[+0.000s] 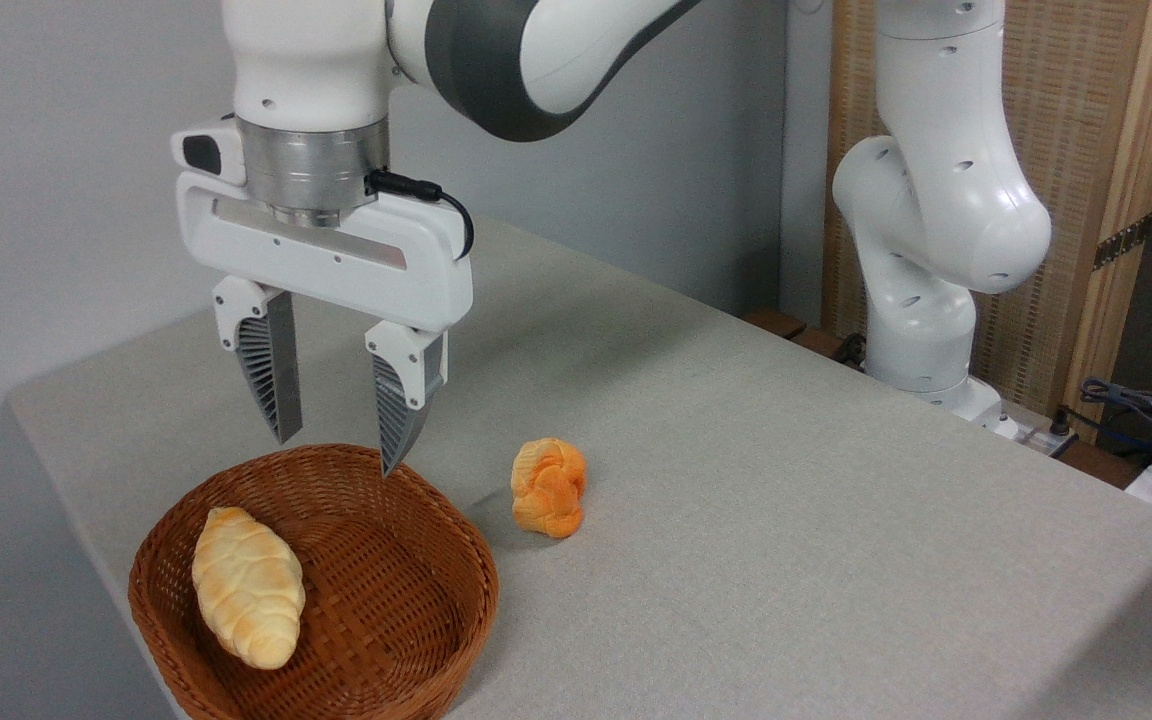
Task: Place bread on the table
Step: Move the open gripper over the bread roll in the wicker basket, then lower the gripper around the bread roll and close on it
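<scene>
The single fixed camera shows the bread (247,585) as a long, pointed-oval loaf with a braided, ridged top, pale yellow shading to golden-orange along its sides and lower tip, and a slight gloss. It lies inside a brown woven basket (406,590), against the basket's left inner wall, its length running from upper left to lower right. The basket sits at the near left corner of the surface (786,500), which is covered in light grey-beige cloth-like material.

Just beyond the basket's right rim, apart from it, a smaller, rounder, deeper-orange knotted bun (548,487) rests directly on the surface.

The white robot arm (936,200) rises from its base at the far right edge of the surface and reaches across the top of the view to the left. Its wrist points straight down, and the claw (336,440) hangs above the back part of the basket. The claw is released: its two ribbed grey fingers (271,370) stand apart with nothing between them. The right fingertip appears level with the basket's far rim, though contact cannot be told. The claw is clear of the bread, which lies nearer the camera and lower.
</scene>
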Robot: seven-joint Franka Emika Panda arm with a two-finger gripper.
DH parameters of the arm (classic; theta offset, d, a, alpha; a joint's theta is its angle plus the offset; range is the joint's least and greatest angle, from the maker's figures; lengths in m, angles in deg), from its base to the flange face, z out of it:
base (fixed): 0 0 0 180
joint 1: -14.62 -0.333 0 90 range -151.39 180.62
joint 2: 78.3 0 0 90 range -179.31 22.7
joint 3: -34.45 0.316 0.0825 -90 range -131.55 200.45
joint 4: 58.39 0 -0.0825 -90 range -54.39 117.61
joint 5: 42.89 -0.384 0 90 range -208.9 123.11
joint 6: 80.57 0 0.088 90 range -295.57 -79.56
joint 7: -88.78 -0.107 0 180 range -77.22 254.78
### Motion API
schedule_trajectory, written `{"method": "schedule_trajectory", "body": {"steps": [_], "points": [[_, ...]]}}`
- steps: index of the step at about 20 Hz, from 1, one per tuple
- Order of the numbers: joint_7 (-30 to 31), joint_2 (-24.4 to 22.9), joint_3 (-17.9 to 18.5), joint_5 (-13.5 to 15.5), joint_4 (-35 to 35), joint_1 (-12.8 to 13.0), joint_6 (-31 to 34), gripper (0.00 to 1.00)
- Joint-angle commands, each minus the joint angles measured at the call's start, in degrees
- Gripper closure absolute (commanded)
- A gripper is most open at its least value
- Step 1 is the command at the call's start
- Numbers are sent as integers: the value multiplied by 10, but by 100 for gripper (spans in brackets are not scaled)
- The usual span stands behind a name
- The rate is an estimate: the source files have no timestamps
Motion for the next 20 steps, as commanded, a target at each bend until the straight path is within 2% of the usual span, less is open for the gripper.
{"method": "schedule_trajectory", "body": {"steps": [1,5,7,13,17,20], "points": [[159,25,-13,-8,-9,1,-30,0],[292,46,-20,-8,-8,1,-104,0],[341,55,-23,-8,-8,1,-134,0],[391,90,-35,-5,-8,1,-141,0],[395,108,-49,-5,-8,1,-149,0],[409,127,-59,-8,-8,1,-181,0]]}}
